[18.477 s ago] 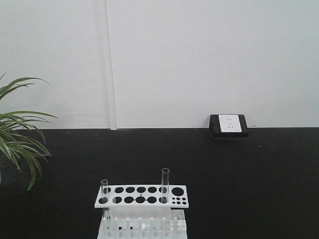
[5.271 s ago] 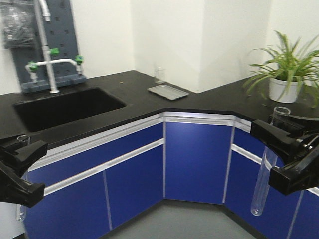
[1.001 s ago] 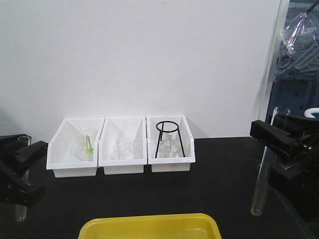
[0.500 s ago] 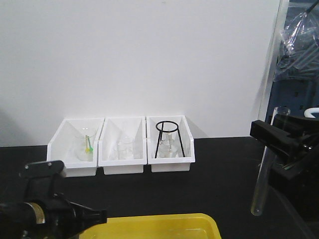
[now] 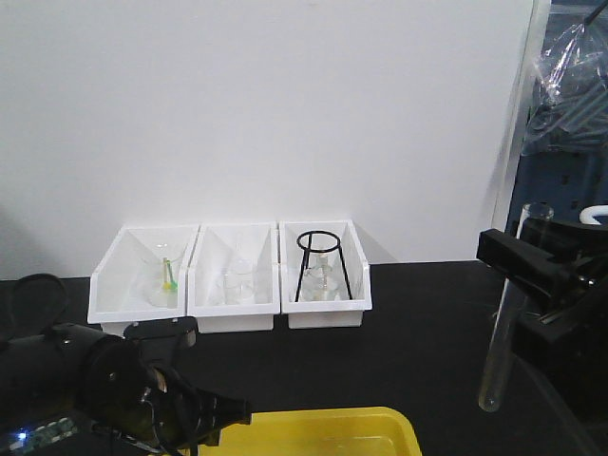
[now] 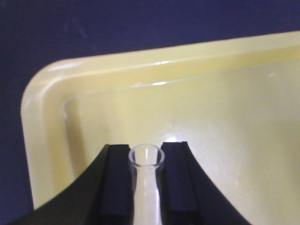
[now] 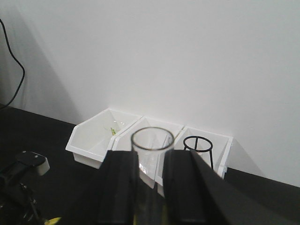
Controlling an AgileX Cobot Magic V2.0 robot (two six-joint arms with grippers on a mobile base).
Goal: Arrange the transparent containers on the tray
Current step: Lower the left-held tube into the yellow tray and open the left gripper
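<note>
The yellow tray (image 5: 313, 425) lies at the front edge of the black counter. In the left wrist view, my left gripper (image 6: 147, 152) is shut on a clear test tube (image 6: 146, 187), whose open rim points over the tray (image 6: 51, 140) near a rounded corner. In the front view the left arm (image 5: 142, 394) crouches low by the tray's left end and hides that tube. My right gripper (image 5: 522, 294) is shut on the second test tube (image 5: 494, 366), held nearly upright above the counter, right of the tray. The right wrist view shows that tube's rim (image 7: 152, 139) between the black fingers (image 7: 123, 183).
Three white bins (image 5: 231, 309) stand in a row against the white wall, holding small beakers; the right one also holds a black ring stand (image 5: 321, 261). A dark pegboard with plastic bags (image 5: 570, 85) is at the far right.
The left arm has swung down and inward from the left edge, laying its tube over the tray's left corner. The right gripper and its tube are now holding still.
</note>
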